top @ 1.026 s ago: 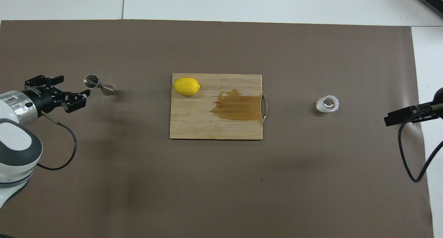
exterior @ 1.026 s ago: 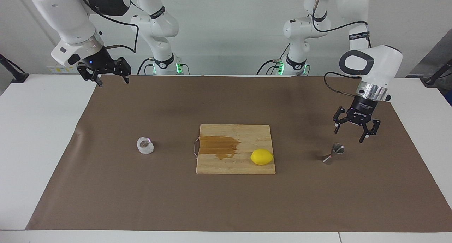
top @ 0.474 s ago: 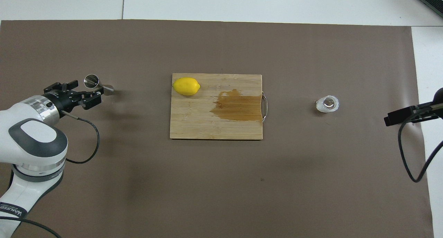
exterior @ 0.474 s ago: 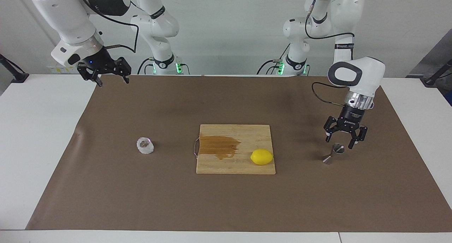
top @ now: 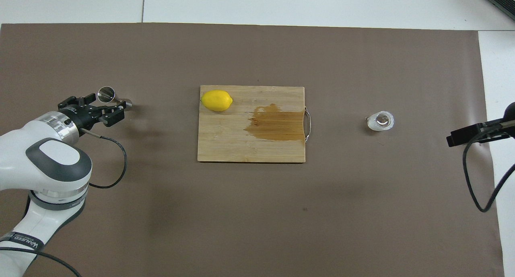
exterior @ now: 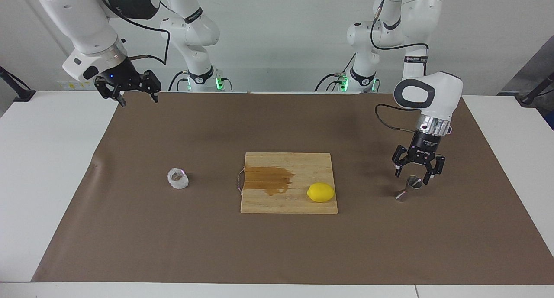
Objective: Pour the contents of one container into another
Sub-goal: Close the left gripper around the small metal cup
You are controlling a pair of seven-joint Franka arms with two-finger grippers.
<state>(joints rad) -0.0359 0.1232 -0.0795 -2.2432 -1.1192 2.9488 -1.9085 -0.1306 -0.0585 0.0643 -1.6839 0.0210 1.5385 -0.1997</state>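
Over the last second the left gripper [exterior: 414,179] descended and shifted toward the cutting board end, from a raised position beside the steel jigger [exterior: 409,189] to directly over it. Fingers open, now straddling the jigger's upper rim; contact cannot be confirmed.

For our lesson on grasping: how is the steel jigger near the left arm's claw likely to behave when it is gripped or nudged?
The jigger stands on a small foot with a narrow waist, so a sideways nudge would probably tip it. Its shiny steel looks smooth, so it may slip between the fingers. It looks rigid, unlikely to deform. The open left claw hangs just above its rim.
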